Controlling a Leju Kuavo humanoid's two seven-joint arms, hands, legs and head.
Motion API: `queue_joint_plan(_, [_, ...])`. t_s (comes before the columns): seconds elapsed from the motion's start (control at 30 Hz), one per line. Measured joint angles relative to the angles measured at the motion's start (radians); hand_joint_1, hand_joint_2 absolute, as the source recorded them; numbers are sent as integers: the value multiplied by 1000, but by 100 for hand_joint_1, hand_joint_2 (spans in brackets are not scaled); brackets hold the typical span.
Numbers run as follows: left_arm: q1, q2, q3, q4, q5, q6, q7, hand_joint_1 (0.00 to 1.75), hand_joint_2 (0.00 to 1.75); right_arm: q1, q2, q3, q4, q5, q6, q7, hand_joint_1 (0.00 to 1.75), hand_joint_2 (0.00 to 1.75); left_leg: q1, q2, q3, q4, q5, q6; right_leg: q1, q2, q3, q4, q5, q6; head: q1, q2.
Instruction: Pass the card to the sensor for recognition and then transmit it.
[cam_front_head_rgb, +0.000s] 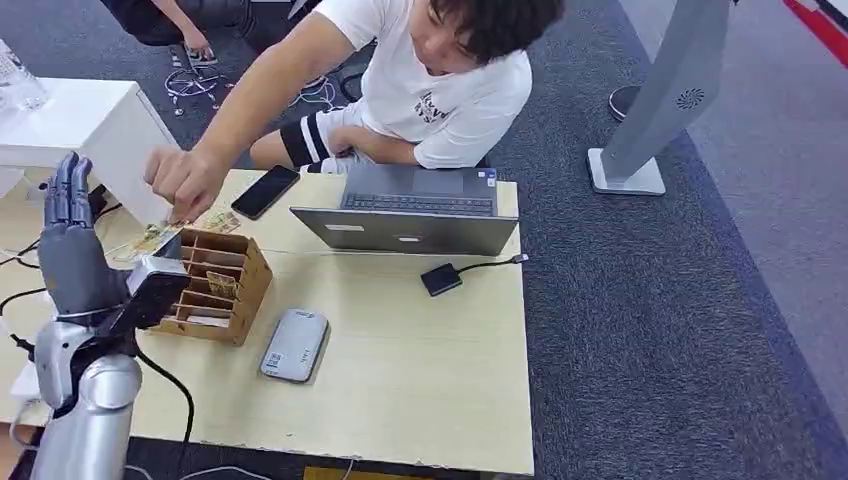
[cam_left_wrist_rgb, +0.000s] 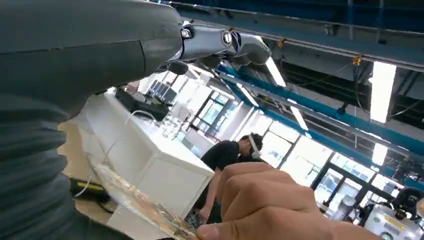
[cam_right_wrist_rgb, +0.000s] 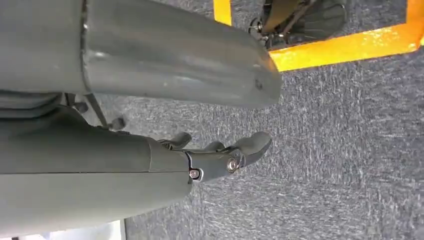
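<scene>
Flat, card (cam_front_head_rgb: 150, 238) in person's hand (cam_front_head_rgb: 185, 180), long axis toward left hand (cam_front_head_rgb: 68, 245)

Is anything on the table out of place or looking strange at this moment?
Mostly tidy. One oddity: the card is up in the air, and a person's hand pinches it, while the left robot hand stands beside it holding nothing.

Head view high over table (cam_front_head_rgb: 420, 330); wrist views close, left upward, right floorward.
</scene>
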Motion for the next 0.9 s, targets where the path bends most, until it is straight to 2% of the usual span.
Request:
queue_joint_plan(0.03, [-18, 11, -15, 13, -21, 7, 10, 112, 175, 0, 0, 5, 0, 8, 0, 3, 0, 0, 0, 0, 0, 0, 0, 0, 0, 0, 0, 0, 0, 0, 0, 0])
queue_joint_plan(0.27, [-115, 92, -111, 95, -191, 66, 89, 112, 175, -2, 2, 32, 3, 57, 0, 22, 0, 0, 0, 0, 0, 0, 1, 0, 0, 0, 0, 0, 0, 0, 0, 0])
queue_joint_plan(0.3, [-129, 102, -122, 105, -213, 76, 97, 175, 175, -2, 2, 34, 3, 64, 0, 24, 0, 0, 0, 0, 0, 0, 1, 0, 0, 0, 0, 0, 0, 0, 0, 0])
queue_joint_plan(0.47, [-181, 148, -170, 155, -320, 119, 149, 175, 175, -2, 3, 51, 7, 99, -2, 42, 0, 0, 0, 0, 0, 0, 1, 0, 0, 1, 0, 0, 0, 0, 0, 0])
queue_joint_plan(0.63, [-198, 176, -190, 181, -313, 119, 152, 175, 175, -2, 3, 58, 8, 103, -3, 46, 0, 0, 0, 0, 0, 0, 1, 0, 0, 1, 0, 0, 0, 0, 0, 0])
queue_joint_plan(0.9, [-201, 189, -205, 208, -303, 119, 152, 175, 175, -2, 3, 59, 8, 114, -6, 48, 0, 0, 0, 0, -1, 0, 1, 0, 0, 1, 0, 0, 0, 0, 0, 0])
